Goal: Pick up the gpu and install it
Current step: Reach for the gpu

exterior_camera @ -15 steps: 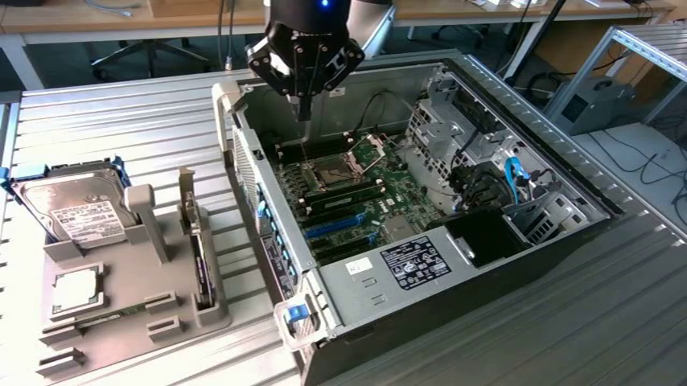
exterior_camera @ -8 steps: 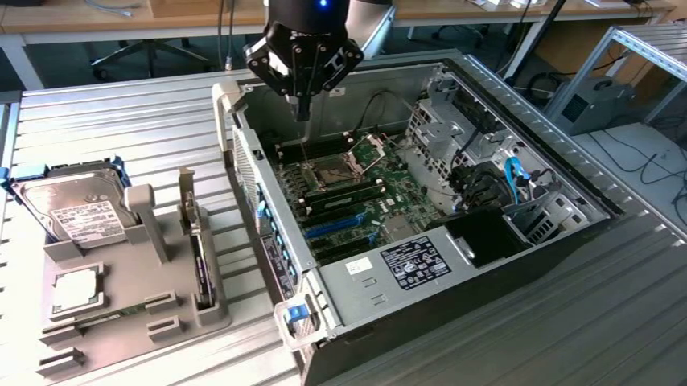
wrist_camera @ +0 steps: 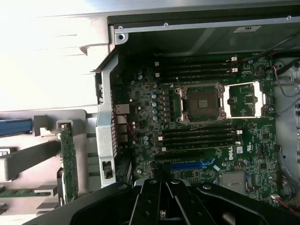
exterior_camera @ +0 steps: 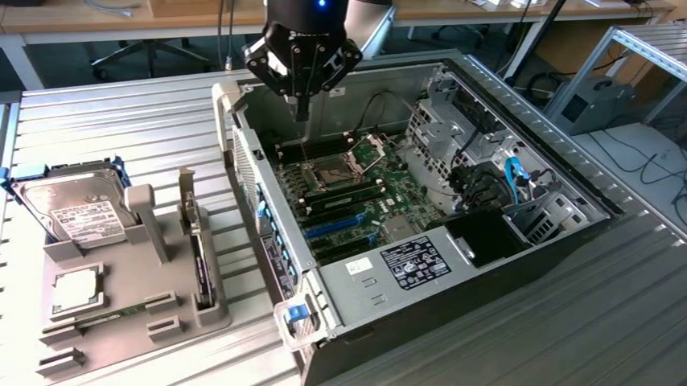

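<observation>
The gpu (exterior_camera: 195,241) stands on edge in a slot of the grey holder (exterior_camera: 161,318) at the exterior view's left, beside the open computer case (exterior_camera: 558,241). In the wrist view the gpu (wrist_camera: 69,161) appears as a thin upright card outside the case wall. My gripper (exterior_camera: 302,111) hangs over the case's rear corner, above the motherboard (exterior_camera: 355,197), well apart from the gpu. Its fingers are shut with nothing between them. The gripper (wrist_camera: 161,204) points down over the board near the blue slot (wrist_camera: 187,165).
On the holder lie a silver hard drive (exterior_camera: 70,205), a square chip (exterior_camera: 76,289) and a green memory stick (exterior_camera: 113,312). Inside the case are the processor socket (wrist_camera: 202,103), memory slots, cables and the power supply (exterior_camera: 413,261). Tall case walls surround the board.
</observation>
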`<control>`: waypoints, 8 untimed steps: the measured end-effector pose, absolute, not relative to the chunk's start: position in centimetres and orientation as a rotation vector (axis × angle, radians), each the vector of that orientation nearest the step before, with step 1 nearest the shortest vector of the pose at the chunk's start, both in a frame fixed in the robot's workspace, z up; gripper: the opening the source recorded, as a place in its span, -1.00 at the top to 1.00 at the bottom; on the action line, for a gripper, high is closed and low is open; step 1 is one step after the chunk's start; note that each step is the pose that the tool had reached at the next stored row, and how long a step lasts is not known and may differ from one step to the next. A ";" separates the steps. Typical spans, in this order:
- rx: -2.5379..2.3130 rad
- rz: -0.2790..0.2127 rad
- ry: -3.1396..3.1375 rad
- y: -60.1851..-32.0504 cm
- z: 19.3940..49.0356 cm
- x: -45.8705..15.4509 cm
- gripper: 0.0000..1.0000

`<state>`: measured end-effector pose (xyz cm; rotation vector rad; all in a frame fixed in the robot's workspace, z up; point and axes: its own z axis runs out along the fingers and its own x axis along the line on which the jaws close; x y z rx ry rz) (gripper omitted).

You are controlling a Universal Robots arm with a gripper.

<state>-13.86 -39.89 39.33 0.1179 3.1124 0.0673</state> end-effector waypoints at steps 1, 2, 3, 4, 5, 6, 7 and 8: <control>0.118 0.067 3.113 -39.9 39.3 -13.9 0.79; 0.118 0.067 3.113 -39.9 39.3 -13.9 0.79; 0.118 0.067 3.112 -39.9 39.3 -13.9 0.79; 0.118 0.067 3.113 -39.9 39.3 -13.9 0.79; 0.118 0.067 3.113 -39.9 39.3 -14.0 0.79; 0.118 0.067 3.113 -39.9 39.3 -14.0 0.79; 0.118 0.067 3.113 -39.9 39.3 -14.0 0.79; 0.118 0.067 3.112 -39.9 39.3 -14.0 0.79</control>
